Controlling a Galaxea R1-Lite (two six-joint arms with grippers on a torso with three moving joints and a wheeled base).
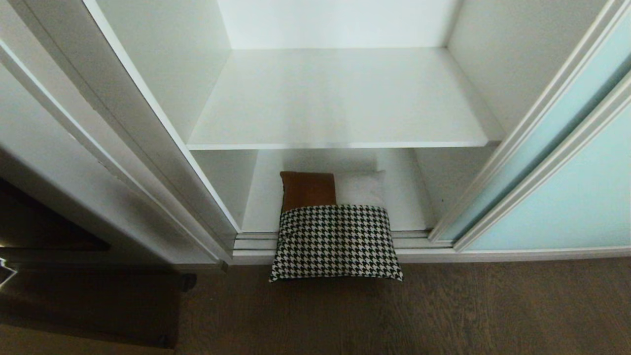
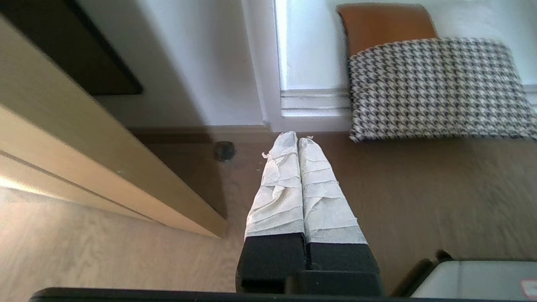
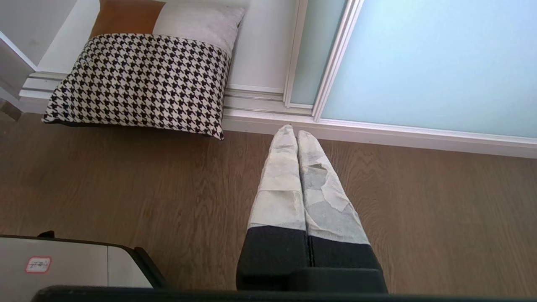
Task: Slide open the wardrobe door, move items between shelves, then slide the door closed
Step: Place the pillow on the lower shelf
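While both arms hang low over the wooden floor (image 3: 126, 184), the left gripper (image 2: 297, 137) and the right gripper (image 3: 292, 131) each have their taped fingers pressed together, holding nothing. From the left gripper the cushion (image 1: 335, 231) lies at about two o'clock, from the right gripper at about ten o'clock, near to both. It lies half on the bottom shelf (image 1: 409, 197), its houndstooth half hanging over the floor track (image 1: 251, 241). Above is the bare upper shelf (image 1: 340, 98). At three o'clock the sliding wardrobe door (image 1: 567, 197) stands open, cut off by the edge. Neither gripper shows in the head view.
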